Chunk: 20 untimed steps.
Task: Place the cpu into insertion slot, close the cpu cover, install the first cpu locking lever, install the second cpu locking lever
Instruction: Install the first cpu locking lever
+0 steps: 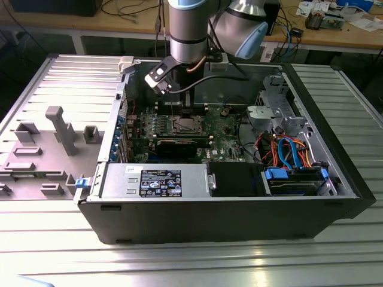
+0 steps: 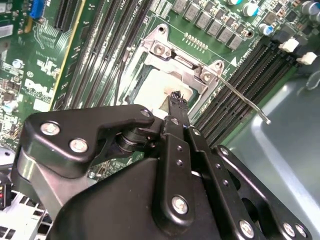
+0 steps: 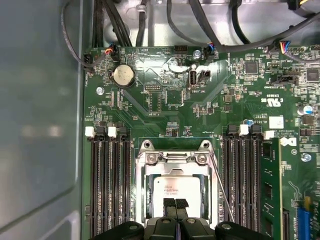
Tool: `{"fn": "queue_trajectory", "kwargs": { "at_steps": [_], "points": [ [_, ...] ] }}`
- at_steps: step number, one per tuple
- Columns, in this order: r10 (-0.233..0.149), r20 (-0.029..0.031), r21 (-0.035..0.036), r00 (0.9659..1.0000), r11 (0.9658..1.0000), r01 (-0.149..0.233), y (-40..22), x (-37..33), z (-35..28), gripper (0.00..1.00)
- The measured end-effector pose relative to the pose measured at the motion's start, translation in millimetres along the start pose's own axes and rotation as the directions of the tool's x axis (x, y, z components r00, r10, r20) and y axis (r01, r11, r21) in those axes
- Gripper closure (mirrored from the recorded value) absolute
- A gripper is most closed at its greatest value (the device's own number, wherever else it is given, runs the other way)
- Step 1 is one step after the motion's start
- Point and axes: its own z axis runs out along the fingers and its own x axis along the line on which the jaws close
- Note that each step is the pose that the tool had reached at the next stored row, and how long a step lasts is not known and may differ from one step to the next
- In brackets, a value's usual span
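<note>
The cpu (image 3: 175,190) lies in the insertion slot (image 3: 141,200), its silver-grey top facing up. The cpu cover (image 3: 172,161) lies flat around the chip, which shows through its cut-out. One thin wire locking lever (image 3: 222,190) runs slanted beside the socket. In the second wrist view this locking lever (image 2: 245,97) sticks out over the memory slots. My gripper (image 3: 175,204) hangs just above the cpu, fingers shut together with nothing between them. In the exterior view my gripper (image 1: 178,112) hovers over the insertion slot (image 1: 186,124) in the middle of the motherboard.
Black memory slots (image 3: 107,185) flank the socket on both sides. A long black graphics card (image 1: 179,145) lies below the socket. The open computer case (image 1: 227,215) holds a power supply (image 1: 155,181), drive cage (image 1: 278,113) and coloured cables (image 1: 287,149). A grey fixture tray (image 1: 54,137) stands at the exterior view's left.
</note>
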Motion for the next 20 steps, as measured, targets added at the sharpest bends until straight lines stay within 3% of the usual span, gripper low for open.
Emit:
{"fn": "queue_trajectory", "kwargs": {
  "at_steps": [8, 14, 17, 20],
  "points": [
    [0.0, 0.0, 0.0002, 1.0, 1.0, 0.0, 0.6, 0.2, -18.9, 0.89],
    [-0.011, -0.0001, 0.0013, 0.9999, 0.9999, 0.011, 0.5, 0.2, -19.0, 0.89],
    [-0.055, -0.0018, 0.0023, 0.9985, 0.9985, 0.055, 0.3, 0.2, -18.5, 0.89],
    [-0.111, -0.0038, 0.0028, 0.9938, 0.9938, 0.111, 0.3, 0.2, -17.9, 0.89]
  ]
}}
